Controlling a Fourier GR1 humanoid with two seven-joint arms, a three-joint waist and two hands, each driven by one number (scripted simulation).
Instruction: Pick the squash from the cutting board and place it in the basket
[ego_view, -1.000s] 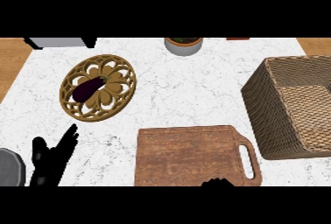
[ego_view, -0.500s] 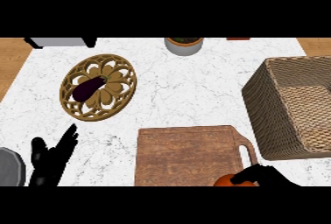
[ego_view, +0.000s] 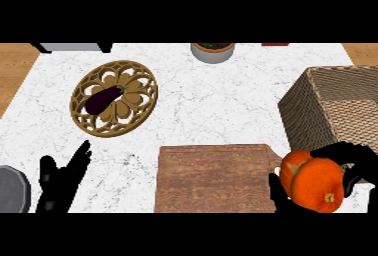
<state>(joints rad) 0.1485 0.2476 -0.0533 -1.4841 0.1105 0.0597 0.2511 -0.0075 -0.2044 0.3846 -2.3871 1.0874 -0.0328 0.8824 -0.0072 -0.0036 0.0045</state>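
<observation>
The squash (ego_view: 314, 182) was held just past the right edge of the cutting board (ego_view: 214, 177), enclosed by the curled fingers (ego_view: 347, 150) of the right hand (ego_view: 357, 161), with the basket (ego_view: 325, 102) located immediately beyond it.

No readable text, labels or numbers appear anywhere.

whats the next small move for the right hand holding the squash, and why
Probably move it forward, over the near wall of the basket. The right robot hand is curled round the squash just past the right edge of the cutting board, and the basket lies directly beyond, so a short carry should line up the drop.
</observation>
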